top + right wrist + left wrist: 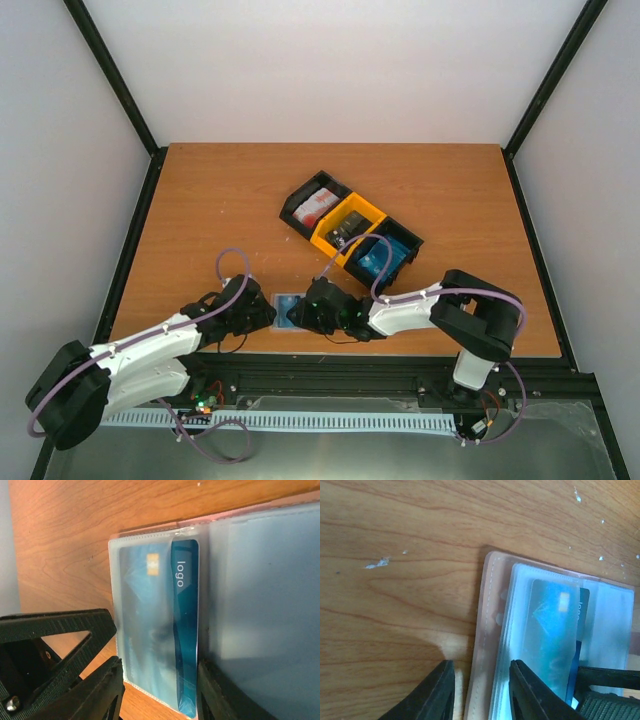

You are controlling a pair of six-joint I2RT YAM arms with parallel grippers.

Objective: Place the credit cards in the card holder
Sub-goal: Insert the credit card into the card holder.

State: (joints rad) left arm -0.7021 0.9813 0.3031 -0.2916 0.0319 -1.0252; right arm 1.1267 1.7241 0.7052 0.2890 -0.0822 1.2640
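Probably risking a buckled or jammed blue card, lying flat under the right gripper and partly sleeved in the open card holder at the near edge of the table, through slippage under the left gripper, hold there unclear.

Smooth wood-grain table with a low sheen, flecked with pale scuffs. Pinkish holder of matt, leather-like stuff, stitched along the edge. Inside it, cloudy soft plastic sleeves, faintly glossy. Glossy blue plastic card, dulled where under a sleeve. Matt black plastic fingers, ribbed in places. Moulded plastic bins, black and yellow. White hard-shell arms, with smooth purple cables.
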